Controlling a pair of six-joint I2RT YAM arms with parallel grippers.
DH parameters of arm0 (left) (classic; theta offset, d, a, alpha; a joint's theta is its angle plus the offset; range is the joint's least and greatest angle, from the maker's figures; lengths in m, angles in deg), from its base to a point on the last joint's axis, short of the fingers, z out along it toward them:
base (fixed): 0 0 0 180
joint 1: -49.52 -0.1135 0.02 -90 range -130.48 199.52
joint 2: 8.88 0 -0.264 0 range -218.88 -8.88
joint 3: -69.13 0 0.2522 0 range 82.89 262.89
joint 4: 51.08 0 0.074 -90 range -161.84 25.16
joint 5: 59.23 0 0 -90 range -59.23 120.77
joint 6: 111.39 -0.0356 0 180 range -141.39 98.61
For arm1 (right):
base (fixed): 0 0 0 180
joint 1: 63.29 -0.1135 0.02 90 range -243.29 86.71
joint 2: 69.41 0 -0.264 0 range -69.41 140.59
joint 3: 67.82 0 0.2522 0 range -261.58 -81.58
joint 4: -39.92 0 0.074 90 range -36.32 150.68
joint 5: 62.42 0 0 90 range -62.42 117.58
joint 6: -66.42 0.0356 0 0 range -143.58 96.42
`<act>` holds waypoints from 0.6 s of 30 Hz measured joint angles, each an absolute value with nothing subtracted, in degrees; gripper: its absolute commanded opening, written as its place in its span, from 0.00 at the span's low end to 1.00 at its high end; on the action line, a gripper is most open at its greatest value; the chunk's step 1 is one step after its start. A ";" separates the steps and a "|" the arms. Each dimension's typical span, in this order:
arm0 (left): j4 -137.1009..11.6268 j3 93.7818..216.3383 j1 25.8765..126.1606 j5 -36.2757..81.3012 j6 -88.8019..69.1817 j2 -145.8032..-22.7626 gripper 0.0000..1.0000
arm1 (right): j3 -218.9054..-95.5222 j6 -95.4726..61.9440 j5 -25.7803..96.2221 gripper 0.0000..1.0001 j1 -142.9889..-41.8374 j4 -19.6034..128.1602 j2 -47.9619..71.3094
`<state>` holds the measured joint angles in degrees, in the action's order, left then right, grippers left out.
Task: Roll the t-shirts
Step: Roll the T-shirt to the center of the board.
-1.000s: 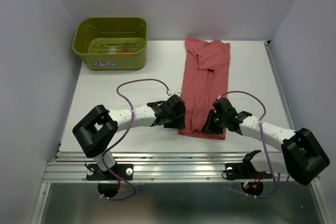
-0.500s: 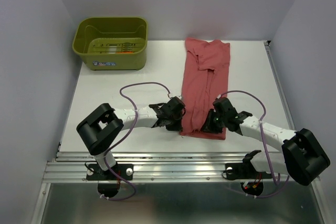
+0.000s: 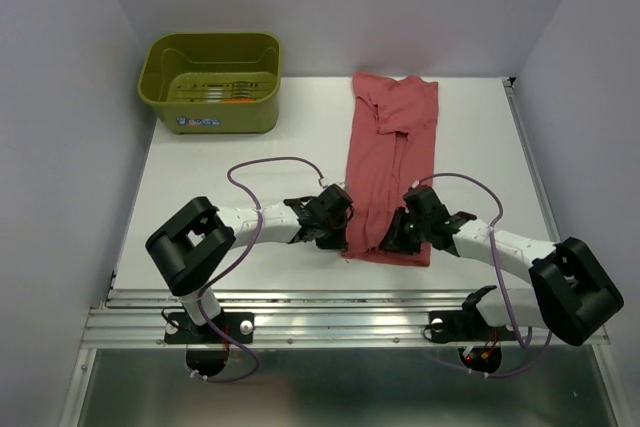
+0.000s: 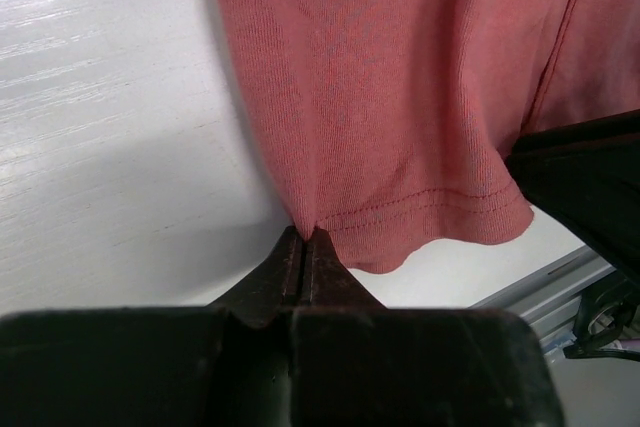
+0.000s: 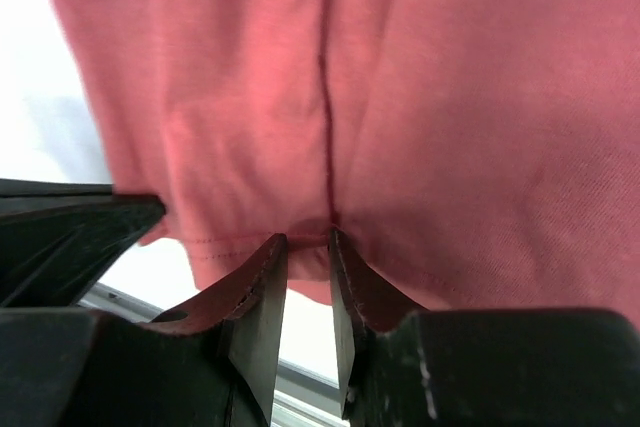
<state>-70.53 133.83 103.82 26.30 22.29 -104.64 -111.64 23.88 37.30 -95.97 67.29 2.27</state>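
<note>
Rose-red t-shirt (image 3: 392, 157) flat on the white table (image 3: 230, 172), right of centre, folded lengthwise into a long narrow strip. Collar and one short sleeve at the far end, stitched hem at the near end, close to the table's front edge. A lengthwise fold down the strip (plain in the right wrist view as a dark crease).

Left hand (image 4: 303, 238) low at the hem's left corner, clenched, fingers pressed flat together with only a hairline between them. Cloth drawn to a small peak right at the tips, so pinched there by its very edge. Hem just right of that point slightly lifted and curled, with shadow beneath.

Right hand (image 5: 308, 240) at the same hem, further right, where the crease meets the stitching. Fingers nearly together, a narrow slot left, a pucker of red cloth in it, not yet gripped, at the tips.

Both hands near each other but apart, each showing dark in the corner of the other's wrist view. Olive-green basket (image 3: 212, 112) well apart, at the table's far left corner.
</note>
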 measured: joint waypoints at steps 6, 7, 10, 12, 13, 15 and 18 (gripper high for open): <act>-70.25 133.48 103.82 26.44 22.62 -104.42 0.00 | -110.64 24.23 37.51 0.29 -95.97 65.85 3.52; -70.25 133.48 103.82 26.44 22.62 -104.42 0.00 | -110.64 24.23 37.51 0.29 -95.97 65.72 3.61; -70.25 133.48 103.82 26.46 22.62 -104.42 0.00 | -110.62 24.23 37.49 0.29 -95.95 65.21 4.07; -70.25 133.48 103.82 26.46 22.62 -104.42 0.00 | -110.62 24.23 37.43 0.29 -95.95 65.15 4.13; -70.25 133.48 103.82 26.48 22.62 -104.42 0.00 | -110.62 24.23 37.23 0.29 -95.95 65.15 4.13; -70.25 133.48 103.82 26.48 22.62 -104.42 0.00 | -110.62 24.17 36.73 0.28 -95.97 65.17 4.13; -70.25 133.48 103.82 26.50 22.62 -104.42 0.00 | -110.62 23.77 36.09 0.05 -96.00 65.26 4.20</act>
<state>-70.25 133.48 103.82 26.50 22.62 -104.42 -110.62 23.77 36.09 -96.00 65.26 4.20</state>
